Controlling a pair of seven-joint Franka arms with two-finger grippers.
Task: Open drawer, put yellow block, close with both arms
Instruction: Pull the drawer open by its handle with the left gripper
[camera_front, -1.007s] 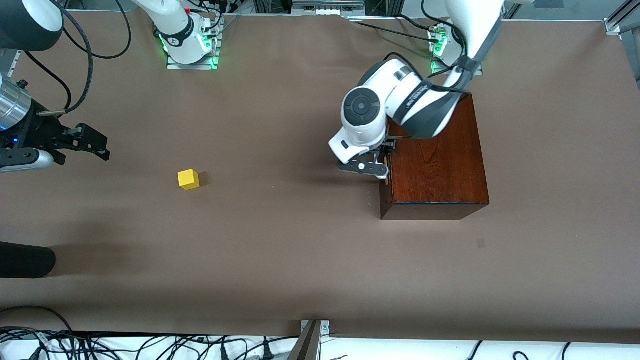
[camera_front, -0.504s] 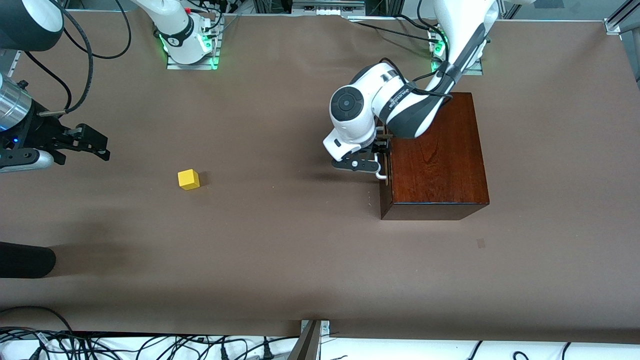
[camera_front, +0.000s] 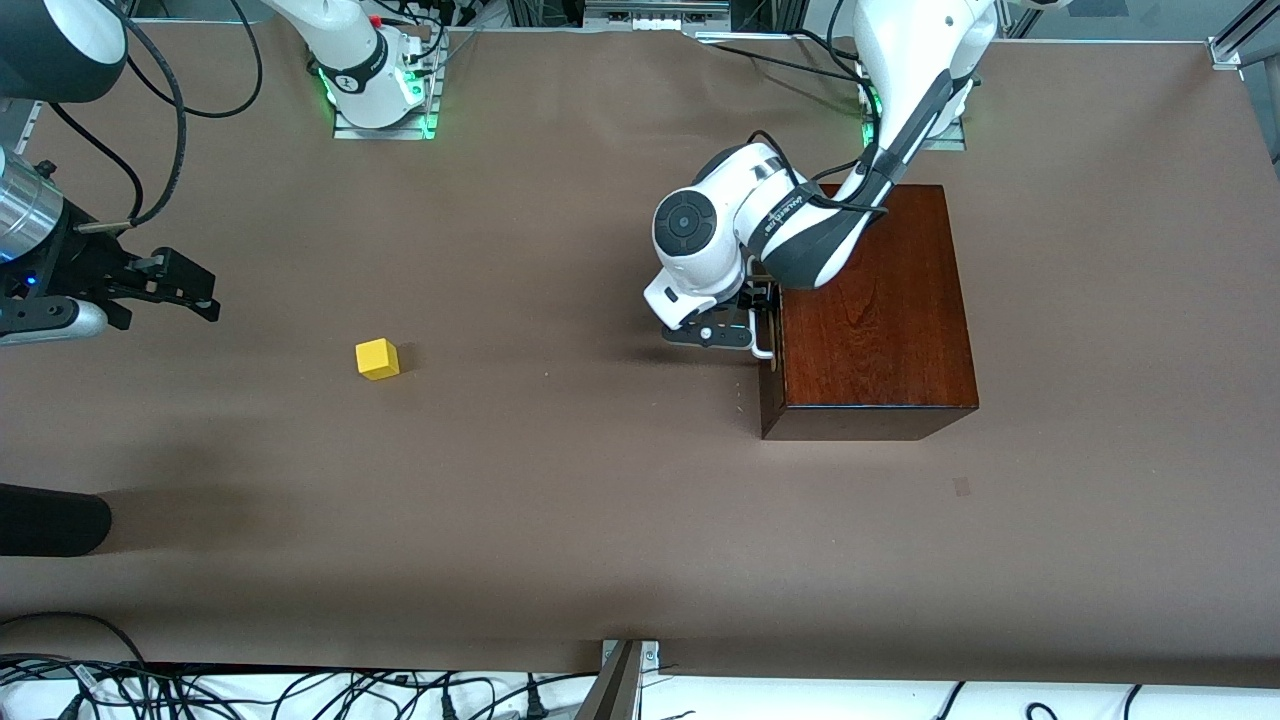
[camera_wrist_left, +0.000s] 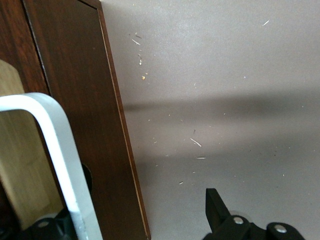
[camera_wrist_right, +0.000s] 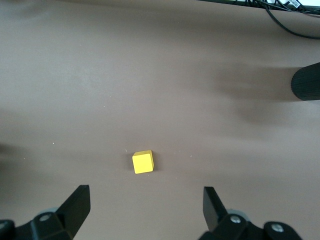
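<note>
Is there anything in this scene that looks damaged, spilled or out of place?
Nothing stands out. The yellow block sits alone on the table, intact. The wooden box stands square and undamaged. Small pale specks lie on the table beside the drawer, only slight litter.

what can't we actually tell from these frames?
- Left gripper grip on the handle: in the front view the wrist covers the fingers; the left wrist view cuts one finger off at its edge.
- Drawer contents: only a sliver of pale wood shows.
- Wooden box front: barely seen in the front view's steep angle.
- Right gripper, open, waits above the table; its arm is cut off by the front view's edge.
- Yellow block: underside hidden.
</note>
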